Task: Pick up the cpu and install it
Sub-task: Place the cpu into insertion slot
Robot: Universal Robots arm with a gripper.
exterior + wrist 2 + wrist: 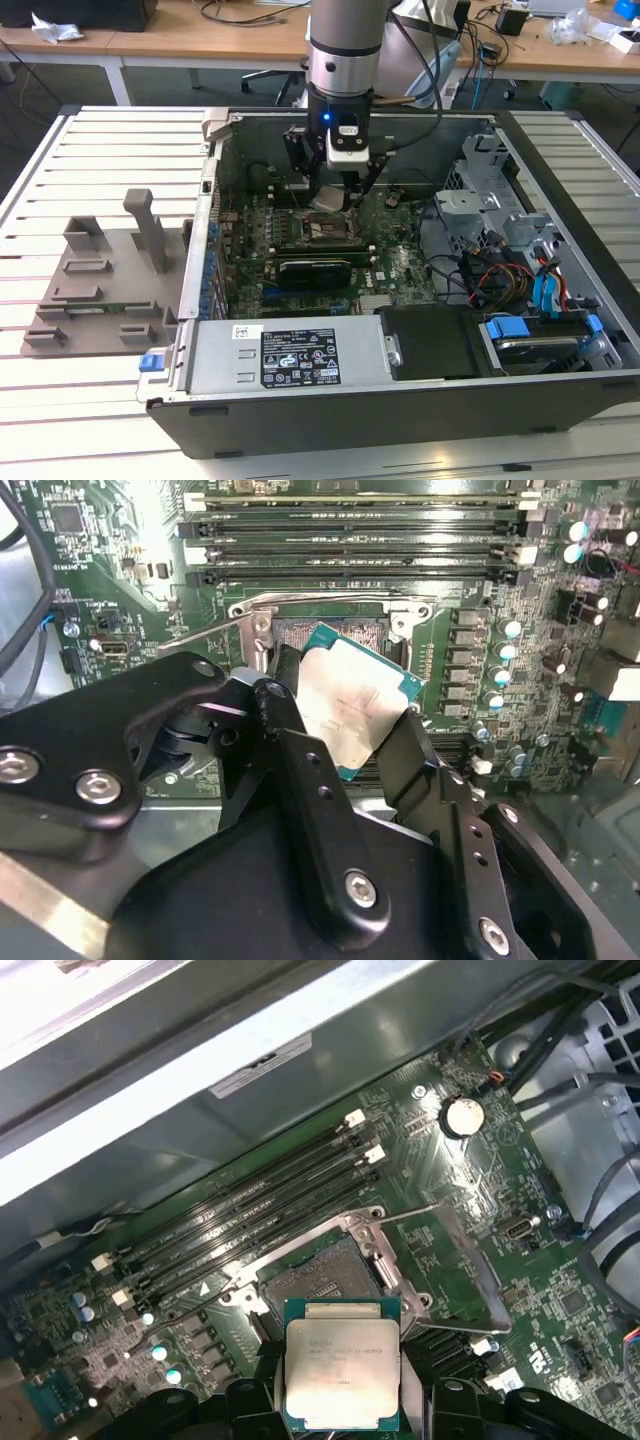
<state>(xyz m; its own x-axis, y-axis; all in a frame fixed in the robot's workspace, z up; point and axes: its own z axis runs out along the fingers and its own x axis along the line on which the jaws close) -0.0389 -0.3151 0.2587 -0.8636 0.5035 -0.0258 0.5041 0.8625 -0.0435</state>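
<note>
My end effector is closed narrowly on the cpu, its fingers pinching two opposite edges, which I judge leaves the metal top and the contact side untouched. I hold the chip, seemingly a little tilted, in the air just above the open socket inside the case. The socket's retaining frame is swung aside, so the seat lies bare below.

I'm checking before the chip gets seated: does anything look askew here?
Yes. The cpu, gripped by the pincer above the open socket, looks askew. In both wrist views its edges run at an angle to the socket's frame. I cannot tell whether it is turned or tilted. Nothing else stands out.
</note>
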